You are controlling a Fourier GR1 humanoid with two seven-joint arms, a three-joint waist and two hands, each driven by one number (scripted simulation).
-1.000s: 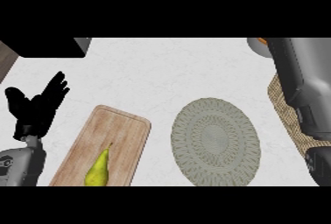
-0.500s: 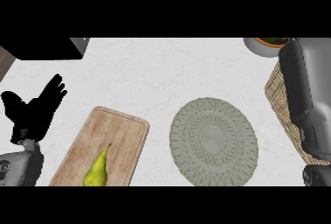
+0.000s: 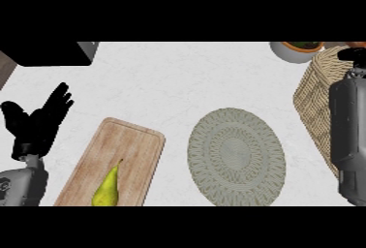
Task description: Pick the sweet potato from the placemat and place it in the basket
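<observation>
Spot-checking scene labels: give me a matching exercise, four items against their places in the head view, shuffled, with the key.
Items:
1. pear
2. round placemat
3. wicker basket
4. left robot hand

Places:
A. at the right edge, partly behind the right forearm
B. centre right of the counter, nothing on it
C. on the wooden cutting board, lower left
D. left edge, fingers up, open

Pairs: 1-C, 2-B, 3-A, 4-D
</observation>
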